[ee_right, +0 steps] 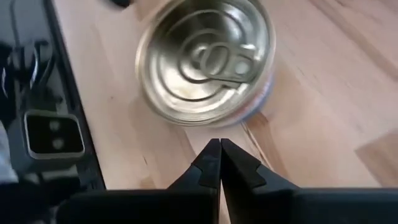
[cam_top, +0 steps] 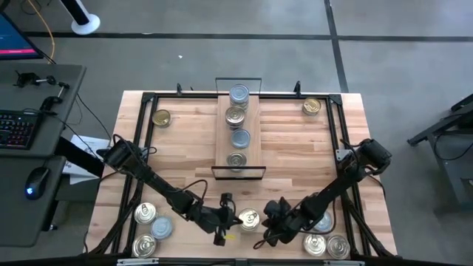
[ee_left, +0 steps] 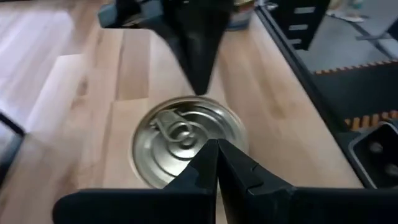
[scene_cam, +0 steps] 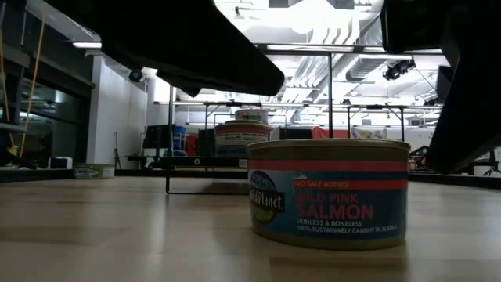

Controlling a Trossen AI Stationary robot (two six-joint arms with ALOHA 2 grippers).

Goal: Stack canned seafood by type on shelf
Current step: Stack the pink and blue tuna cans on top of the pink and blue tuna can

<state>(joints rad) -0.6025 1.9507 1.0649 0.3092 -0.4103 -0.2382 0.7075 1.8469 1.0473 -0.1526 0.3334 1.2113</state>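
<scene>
The work surface is a light butcher-block tabletop (cam_top: pixel 295 148) edged by a black frame, standing on a grey floor; a desk with a keyboard (cam_top: pixel 16 127) and mouse sits to the left. In the low view the room behind shows ceiling lights and further benches.

The shelf, a narrow light-wood plank (cam_top: pixel 238 137) with thin black wire frames at its short ends, lies at the far centre of the table, running near to far. More than four small round pull-tab tins (cam_top: pixel 238 118) stand on it in a single line, at least one stacked on another.

Loose tins lie around it: one gold-topped tin (cam_top: pixel 160 117) at the far left, one gold-topped tin (cam_top: pixel 312 107) at the far right, a cluster of tins (cam_top: pixel 150 225) at the near left corner, and another cluster (cam_top: pixel 329 242) at the near right.

A single gold-topped salmon tin (cam_top: pixel 249 219) stands upright at the near centre, between the two grippers. Its label shows in the low view (scene_cam: pixel 329 192).

The left gripper (cam_top: pixel 224 214) is just beside this tin on its left. Its jaws are fully closed, fingertips meeting, and hold nothing; the fingertips (ee_left: pixel 214 158) sit above the tin's lid (ee_left: pixel 180 137).

The right gripper (cam_top: pixel 272 216) is just beside the tin on its right. Its jaws are likewise fully closed and empty, fingertips (ee_right: pixel 219 155) near the rim of the tin (ee_right: pixel 208 59).
</scene>
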